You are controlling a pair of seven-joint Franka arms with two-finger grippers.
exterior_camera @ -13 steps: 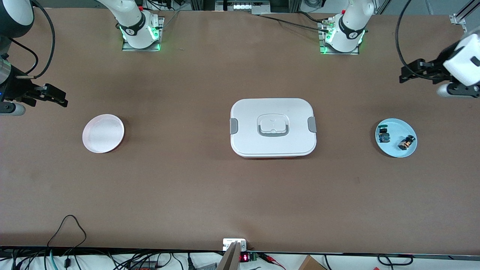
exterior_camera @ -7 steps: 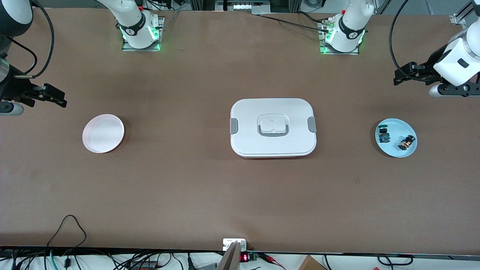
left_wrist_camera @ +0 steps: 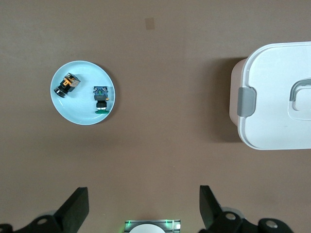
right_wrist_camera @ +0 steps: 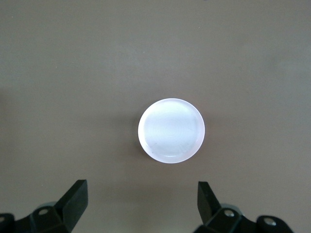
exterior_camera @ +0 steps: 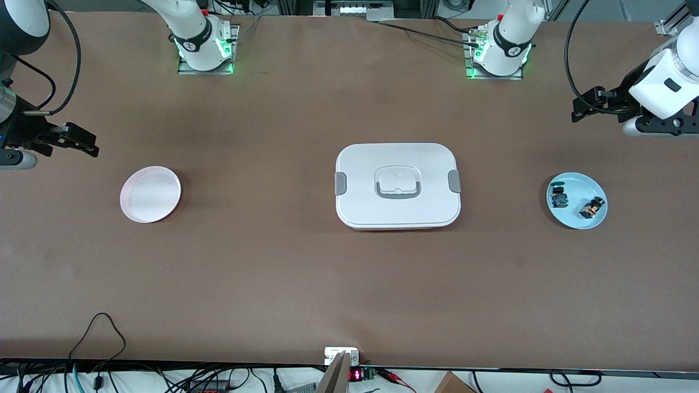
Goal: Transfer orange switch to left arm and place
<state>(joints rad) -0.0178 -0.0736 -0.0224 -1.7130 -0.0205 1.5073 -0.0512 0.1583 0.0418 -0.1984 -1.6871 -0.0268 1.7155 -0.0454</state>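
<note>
The orange switch (exterior_camera: 592, 207) lies on its side on a light blue plate (exterior_camera: 573, 217) at the left arm's end of the table, beside a small part with a green cap and blue body (exterior_camera: 558, 196). In the left wrist view the switch (left_wrist_camera: 65, 85) and plate (left_wrist_camera: 80, 106) show clearly. My left gripper (exterior_camera: 580, 109) is open and empty, high over bare table and apart from the plate; its fingers (left_wrist_camera: 75, 206) stand wide. My right gripper (exterior_camera: 90, 144) is open and empty over bare table near a white plate (exterior_camera: 150, 194). The white box (exterior_camera: 397, 185) stands mid-table.
The box (left_wrist_camera: 277, 97) has grey side clips and a grey-rimmed handle. The white plate (right_wrist_camera: 171, 131) holds nothing. The arm bases (exterior_camera: 205, 46) stand at the table's edge farthest from the front camera. Cables lie along the edge nearest it.
My left gripper has come down slightly and barely shifted across the table. The right arm has barely moved. Nothing on the table has moved.
</note>
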